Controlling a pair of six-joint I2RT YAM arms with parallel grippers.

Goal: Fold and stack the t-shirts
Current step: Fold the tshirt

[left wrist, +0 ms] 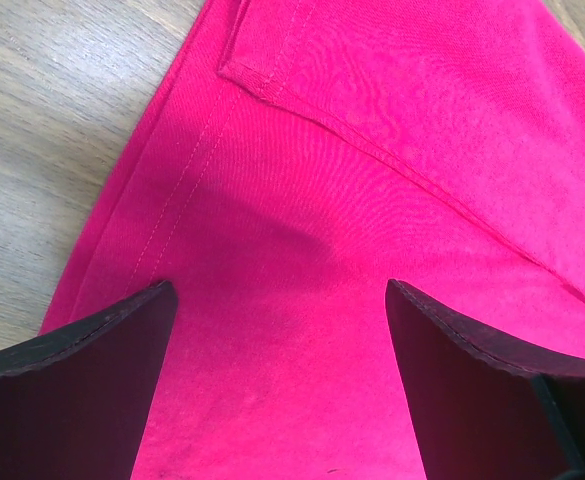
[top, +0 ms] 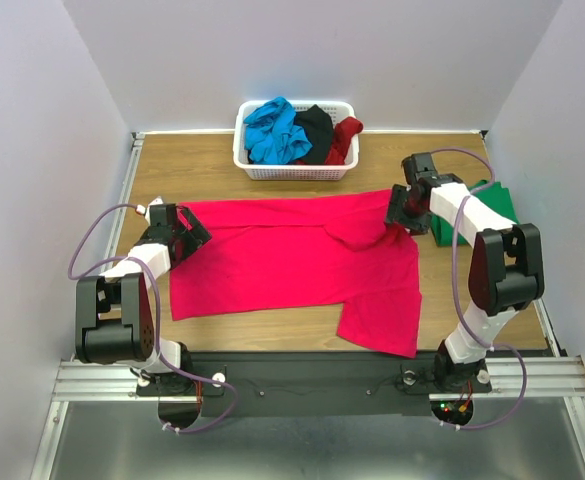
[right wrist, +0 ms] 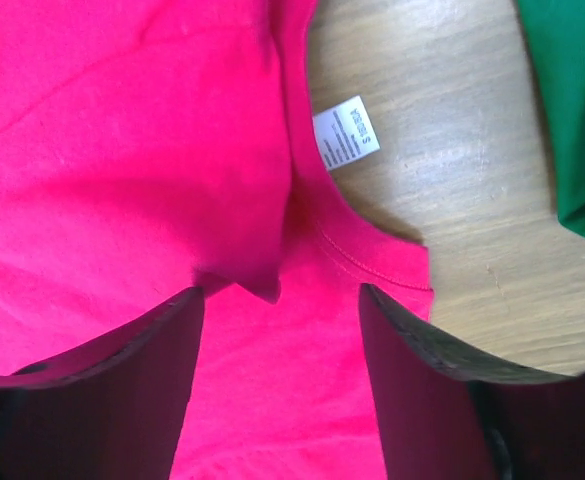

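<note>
Black, matte fingers (left wrist: 102, 380) of the left hand (left wrist: 277, 300) stood spread apart over the stitched hem of a bright pink-red knit t-shirt (top: 282, 255), gripping nothing. It lay flat across the wood-grain worktop (top: 272, 330). The right hand (right wrist: 277, 295) gaped likewise above the collar, near a white label (right wrist: 344, 133). A folded green t-shirt (top: 499, 200) sat just beside that hand. Behind, a white plastic lattice basket (top: 294, 172) held a crumpled blue t-shirt (top: 272, 130), black t-shirt (top: 317, 125) and dark red t-shirt (top: 345, 138).

Left pincer (top: 184, 232) and right pincer (top: 400, 214) both gape wide, angled downward.
</note>
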